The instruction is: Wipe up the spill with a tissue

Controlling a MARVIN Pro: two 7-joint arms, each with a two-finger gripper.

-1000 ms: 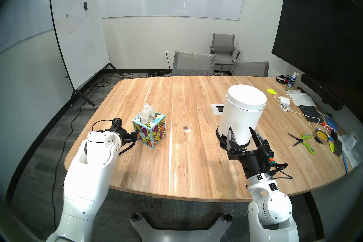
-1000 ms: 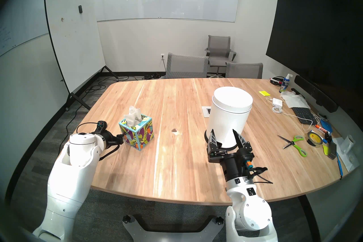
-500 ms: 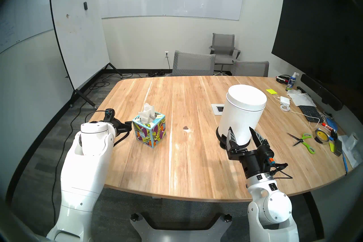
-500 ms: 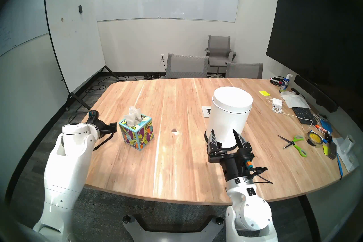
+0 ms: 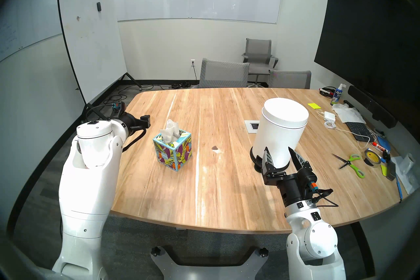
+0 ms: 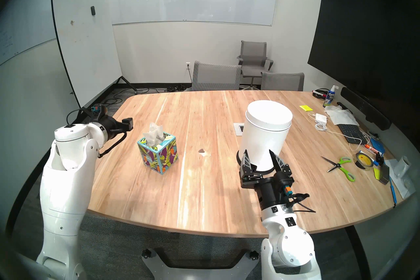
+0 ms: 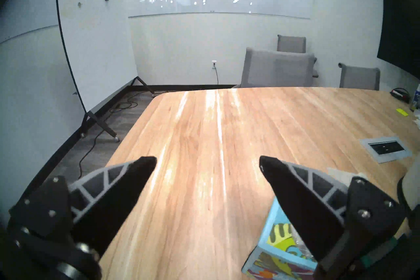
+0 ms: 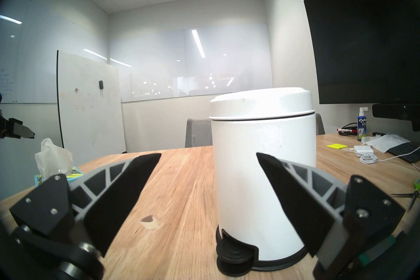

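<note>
The spill [image 5: 215, 148] is a small dark brown blotch with a pale wet rim in the middle of the wooden table [image 5: 227, 193]; it also shows in the right wrist view as the spill [image 8: 148, 219]. A white crumpled tissue [image 5: 171, 131] sticks up out of the leaf-print tissue box [image 5: 172, 151], left of the spill. My left gripper [image 5: 145, 121] hangs open and empty above the table, up and to the left of the box; the left wrist view shows the left gripper [image 7: 208, 160] with spread fingers and the box [image 7: 277, 250] at lower right. My right gripper [image 5: 278, 148] is open and empty.
A white pedal bin [image 5: 280, 129] stands right in front of my right gripper. A white socket plate [image 5: 252, 126] lies behind it. Green scissors [image 5: 350, 162], a tape roll [image 5: 370, 156], a keyboard [image 5: 356, 129] and cables crowd the right edge. Grey chairs [image 5: 223, 75] stand at the far side.
My left arm has lifted and swung back and left, away from the tissue box's side, with the gripper still open. The right arm has not moved.
</note>
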